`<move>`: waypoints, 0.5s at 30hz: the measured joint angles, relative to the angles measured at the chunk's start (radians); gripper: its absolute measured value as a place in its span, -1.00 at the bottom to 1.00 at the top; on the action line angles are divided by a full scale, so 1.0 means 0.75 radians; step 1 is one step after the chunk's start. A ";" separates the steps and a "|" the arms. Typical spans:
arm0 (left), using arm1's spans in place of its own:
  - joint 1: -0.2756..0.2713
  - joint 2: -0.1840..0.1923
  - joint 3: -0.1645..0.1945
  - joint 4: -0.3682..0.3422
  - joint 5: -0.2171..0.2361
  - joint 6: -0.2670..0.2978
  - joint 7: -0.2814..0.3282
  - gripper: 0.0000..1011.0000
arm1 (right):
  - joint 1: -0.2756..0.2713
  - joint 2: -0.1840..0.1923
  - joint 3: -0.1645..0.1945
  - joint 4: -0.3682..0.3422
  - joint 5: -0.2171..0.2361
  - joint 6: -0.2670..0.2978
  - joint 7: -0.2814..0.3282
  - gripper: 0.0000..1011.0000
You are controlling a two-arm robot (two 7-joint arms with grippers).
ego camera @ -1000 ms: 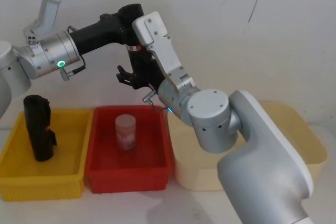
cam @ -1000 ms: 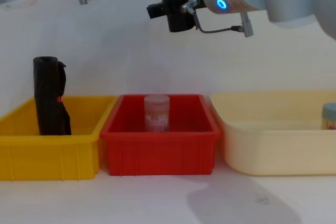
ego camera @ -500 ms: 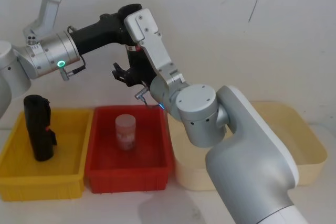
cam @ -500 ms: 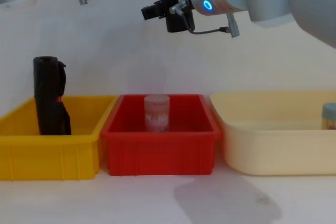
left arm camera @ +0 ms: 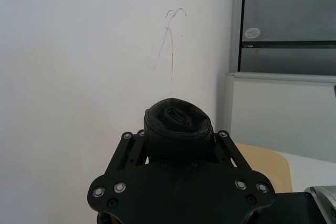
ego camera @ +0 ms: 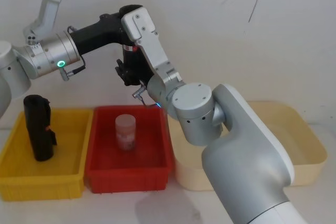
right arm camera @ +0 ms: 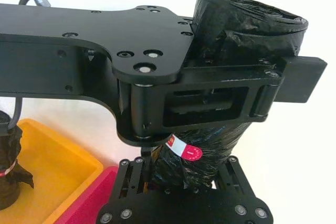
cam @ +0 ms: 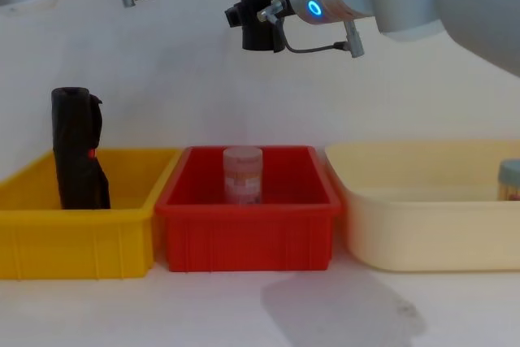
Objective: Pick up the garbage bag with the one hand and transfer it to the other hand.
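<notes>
both arms meet high above the red bin. left gripper pinches the garbage bag upright in the air, right gripper is clamped round its lower end too.

Garbage bag: small red-and-white label on side, bearing one small mark, maybe digit "1", not sure. Same label at top of chest view, print too small to read. Twin black roll in yellow bin: red tag, unreadable. Jar in red bin: label print illegible.
</notes>
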 joint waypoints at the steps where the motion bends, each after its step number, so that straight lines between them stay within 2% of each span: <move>1: 0.000 0.000 0.000 0.000 0.000 0.000 0.000 -0.25 | 0.001 -0.001 0.000 0.001 0.000 0.000 0.000 0.08; 15: 0.000 0.000 0.000 0.000 0.000 0.000 0.000 -0.25 | 0.006 -0.006 0.001 0.013 -0.001 -0.002 -0.003 0.08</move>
